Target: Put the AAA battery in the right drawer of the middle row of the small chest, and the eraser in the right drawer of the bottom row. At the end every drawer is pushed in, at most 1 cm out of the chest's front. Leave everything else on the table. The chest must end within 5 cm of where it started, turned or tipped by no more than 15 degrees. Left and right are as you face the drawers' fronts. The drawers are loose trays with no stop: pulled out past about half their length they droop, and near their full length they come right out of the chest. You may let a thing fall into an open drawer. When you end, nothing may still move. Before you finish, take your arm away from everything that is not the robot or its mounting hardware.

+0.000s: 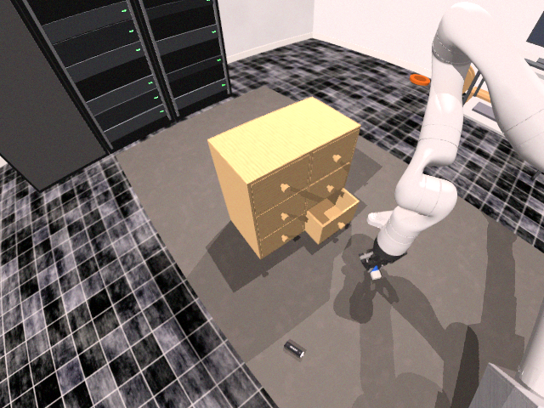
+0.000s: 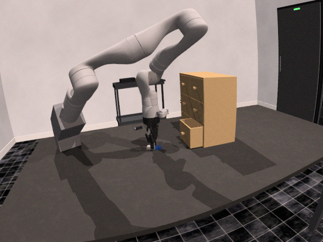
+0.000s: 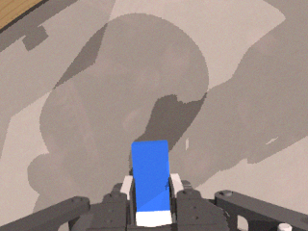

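The blue eraser with a white end (image 1: 376, 274) (image 2: 158, 147) (image 3: 151, 168) lies on the table in front of the chest. My gripper (image 1: 373, 268) (image 2: 153, 147) (image 3: 152, 189) points down, with its fingers against both long sides of the eraser, shut on it. The AAA battery (image 1: 294, 349) (image 2: 138, 127), black, lies on the table away from the gripper. The chest (image 1: 280, 140) (image 2: 219, 112) stands upright. Its bottom right drawer (image 1: 313, 228) (image 2: 196, 137) is pulled well out, and its visible inside holds nothing. The middle right drawer (image 1: 330, 189) (image 2: 195, 110) and the others look pushed in.
The open bottom drawer juts out toward the gripper. The arm's wrist (image 1: 397, 235) (image 2: 150, 110) stands above the eraser, beside the chest's front. The robot's base (image 2: 68, 130) is on the side opposite the chest. Dark shadows cross the table (image 1: 307, 285) (image 2: 130, 182).
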Controlling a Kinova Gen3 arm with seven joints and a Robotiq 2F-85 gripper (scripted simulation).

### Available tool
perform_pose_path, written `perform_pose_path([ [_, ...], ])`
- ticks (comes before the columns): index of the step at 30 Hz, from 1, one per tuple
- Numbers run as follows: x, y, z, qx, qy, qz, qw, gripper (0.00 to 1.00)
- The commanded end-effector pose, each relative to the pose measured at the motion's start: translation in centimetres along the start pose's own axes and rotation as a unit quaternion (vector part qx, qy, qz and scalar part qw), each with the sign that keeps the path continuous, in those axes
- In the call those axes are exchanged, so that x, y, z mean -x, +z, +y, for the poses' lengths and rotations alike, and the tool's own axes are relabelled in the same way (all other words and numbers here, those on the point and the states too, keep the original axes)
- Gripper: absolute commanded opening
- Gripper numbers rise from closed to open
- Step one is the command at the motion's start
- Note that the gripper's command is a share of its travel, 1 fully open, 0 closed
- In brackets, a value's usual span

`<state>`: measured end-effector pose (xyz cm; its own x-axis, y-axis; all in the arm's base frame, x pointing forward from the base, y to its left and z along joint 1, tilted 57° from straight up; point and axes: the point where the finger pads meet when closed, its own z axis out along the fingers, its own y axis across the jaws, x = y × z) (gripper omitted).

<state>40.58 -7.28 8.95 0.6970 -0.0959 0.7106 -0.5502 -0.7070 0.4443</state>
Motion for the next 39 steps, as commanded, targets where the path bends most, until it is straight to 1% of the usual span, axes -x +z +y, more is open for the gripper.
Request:
perform_pose_path([
  [1,0.0,0.1,-0.2,-0.001,0.003,-0.001,1.0,0.19],
  [6,0.1,-0.1,0.0,0.002,0.002,-0.003,1.0,0.19],
  [11,0.2,-0.9,0.2,0.003,0.001,-0.004,1.0,0.19],
  [15,0.2,-2.3,0.2,0.003,0.001,-0.004,1.0,0.19],
  [21,0.1,-4.8,0.1,0.002,0.002,-0.004,1.0,0.19],
  [23,0.1,-4.8,0.1,0.002,0.002,-0.004,1.0,0.19],
  [32,0.0,-8.6,-0.1,0.001,0.003,-0.004,1.0,0.19],
  [36,0.0,-9.5,-0.1,0.001,0.003,-0.004,1.0,0.19],
  [39,0.0,-9.8,-0.1,0.001,0.009,-0.004,1.0,0.19],
])
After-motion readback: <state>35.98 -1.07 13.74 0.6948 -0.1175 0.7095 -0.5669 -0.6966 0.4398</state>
